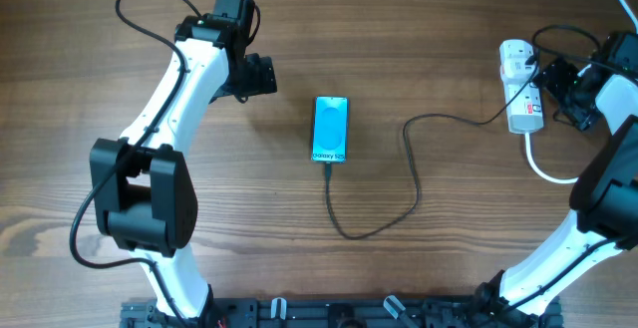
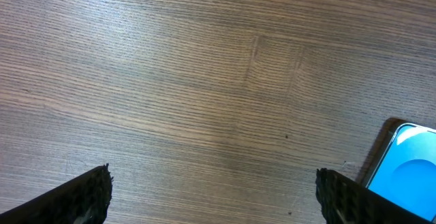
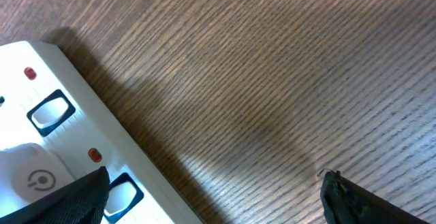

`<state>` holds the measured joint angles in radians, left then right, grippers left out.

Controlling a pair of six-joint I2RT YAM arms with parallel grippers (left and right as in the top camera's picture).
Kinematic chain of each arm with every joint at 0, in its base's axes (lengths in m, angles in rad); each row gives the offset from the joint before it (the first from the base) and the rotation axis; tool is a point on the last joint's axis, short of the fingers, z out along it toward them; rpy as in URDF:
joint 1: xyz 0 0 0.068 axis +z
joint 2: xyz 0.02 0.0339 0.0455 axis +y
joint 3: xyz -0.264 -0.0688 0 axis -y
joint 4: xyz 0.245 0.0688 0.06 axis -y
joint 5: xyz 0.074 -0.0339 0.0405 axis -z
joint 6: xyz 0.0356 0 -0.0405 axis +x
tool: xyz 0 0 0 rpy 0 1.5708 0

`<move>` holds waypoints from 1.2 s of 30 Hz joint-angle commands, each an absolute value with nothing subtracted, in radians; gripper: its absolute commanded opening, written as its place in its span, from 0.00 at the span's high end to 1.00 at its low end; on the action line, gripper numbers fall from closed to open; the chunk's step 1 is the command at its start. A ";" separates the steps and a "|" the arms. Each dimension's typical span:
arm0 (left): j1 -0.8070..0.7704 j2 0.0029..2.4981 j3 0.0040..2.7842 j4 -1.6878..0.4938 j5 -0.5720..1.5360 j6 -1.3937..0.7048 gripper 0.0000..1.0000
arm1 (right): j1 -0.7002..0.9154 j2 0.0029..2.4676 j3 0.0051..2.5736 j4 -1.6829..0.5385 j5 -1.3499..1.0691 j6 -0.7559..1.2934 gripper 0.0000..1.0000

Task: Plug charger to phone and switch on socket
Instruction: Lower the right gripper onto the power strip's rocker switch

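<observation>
The phone (image 1: pixel 330 128) lies flat mid-table, its screen bright cyan; one corner of it shows in the left wrist view (image 2: pixel 407 164). The charger (image 1: pixel 412 173), a thin black cable, meets the phone's lower edge, loops toward the front and runs right to the socket (image 1: pixel 520 89). The socket (image 3: pixel 61 152) is a white strip with white rocker switches (image 3: pixel 51 110) and small red lights (image 3: pixel 95 156). My left gripper (image 1: pixel 263 75) (image 2: pixel 214 197) is open over bare wood left of the phone. My right gripper (image 1: pixel 548 87) (image 3: pixel 218 197) is open, its left finger (image 3: pixel 75 200) over the socket's edge.
A thick white lead (image 1: pixel 543 168) curves from the socket's near end toward the right arm's elbow. The right arm's own black cable (image 1: pixel 563 39) loops above the socket. The wooden table (image 1: pixel 249 208) spreads around the phone.
</observation>
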<state>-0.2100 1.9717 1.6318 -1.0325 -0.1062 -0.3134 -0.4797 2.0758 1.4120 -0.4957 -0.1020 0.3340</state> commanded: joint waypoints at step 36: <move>-0.205 1.966 1.636 -1.033 -0.097 -0.323 0.00 | -0.443 2.074 1.403 -0.653 -0.093 0.323 0.00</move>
<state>-0.2100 1.9717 1.6318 -1.0328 -0.1062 -0.3134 -0.4641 2.0731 1.4250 -0.5922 -0.1062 0.3195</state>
